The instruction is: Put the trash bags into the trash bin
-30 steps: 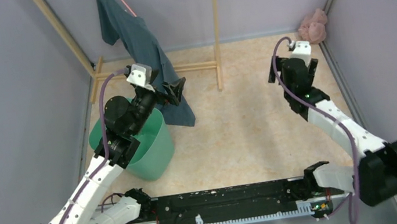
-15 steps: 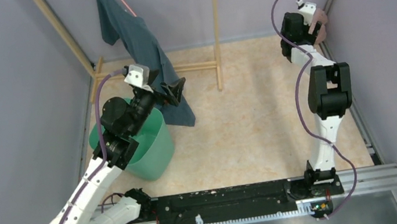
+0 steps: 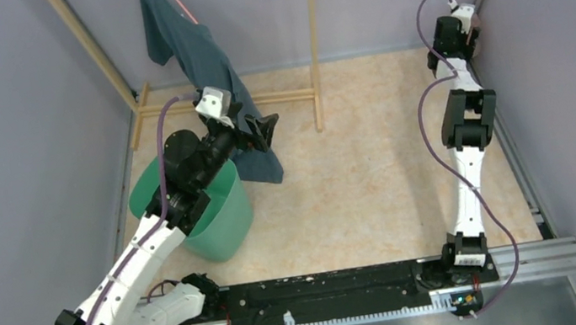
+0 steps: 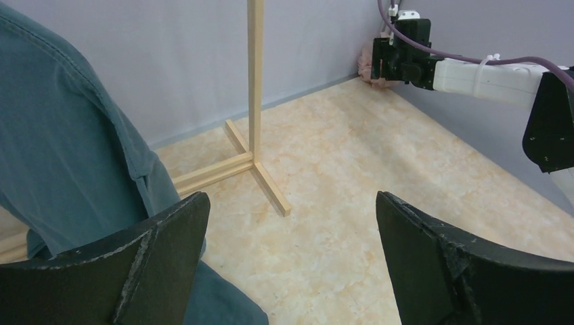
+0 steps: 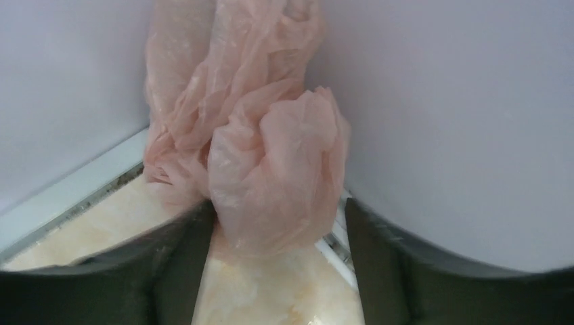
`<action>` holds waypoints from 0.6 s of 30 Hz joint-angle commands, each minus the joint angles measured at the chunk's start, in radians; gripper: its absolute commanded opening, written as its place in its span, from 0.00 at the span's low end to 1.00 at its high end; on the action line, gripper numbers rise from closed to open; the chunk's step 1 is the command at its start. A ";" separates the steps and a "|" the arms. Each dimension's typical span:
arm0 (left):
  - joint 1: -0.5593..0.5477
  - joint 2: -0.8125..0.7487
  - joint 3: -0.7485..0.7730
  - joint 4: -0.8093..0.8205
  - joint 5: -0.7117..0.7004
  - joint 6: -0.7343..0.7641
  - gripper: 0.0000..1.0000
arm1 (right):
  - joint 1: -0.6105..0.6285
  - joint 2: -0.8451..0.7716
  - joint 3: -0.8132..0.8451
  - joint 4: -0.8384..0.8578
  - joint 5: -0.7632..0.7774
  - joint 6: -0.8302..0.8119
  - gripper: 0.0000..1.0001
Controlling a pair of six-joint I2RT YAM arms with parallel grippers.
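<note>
The pale pink trash bag (image 5: pixel 257 135) is crumpled in the far right corner where the two walls meet. My right gripper (image 5: pixel 277 230) is open around it, with the bag's lower lobe between its fingers (image 5: pixel 179 267). In the top view the right arm is stretched out to that corner and its gripper (image 3: pixel 465 25) hides most of the bag. The bag also shows in the left wrist view (image 4: pixel 369 68). The mint-green trash bin (image 3: pixel 224 218) stands at the left under my left arm. My left gripper (image 3: pixel 260 130) is open and empty beyond the bin's rim; its jaws also stand wide apart in its own view (image 4: pixel 291 200).
A dark teal garment (image 3: pixel 206 55) hangs from a wooden rack (image 3: pixel 310 40) at the back, its lower end beside my left gripper (image 4: pixel 61 149). The rack's foot (image 4: pixel 267 183) lies on the floor ahead of the left gripper. Lilac walls close the sides and back.
My right arm has stretched out to the far right corner and brought its gripper up to the pink bag. My left gripper has shifted slightly right and forward above the bin.
</note>
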 commanded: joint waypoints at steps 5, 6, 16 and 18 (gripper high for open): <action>-0.006 0.034 0.045 0.027 0.033 -0.041 0.98 | 0.007 -0.157 -0.084 -0.157 -0.308 0.165 0.00; -0.008 0.036 0.045 0.027 0.036 -0.045 0.98 | 0.008 -0.222 -0.169 -0.158 -0.367 0.217 0.00; -0.037 0.084 0.039 0.031 0.061 -0.079 0.98 | 0.229 -1.035 -1.303 0.143 -0.866 0.535 0.00; -0.041 0.100 0.025 0.051 0.094 -0.125 0.98 | 0.283 -1.162 -1.490 0.209 -1.033 0.555 0.00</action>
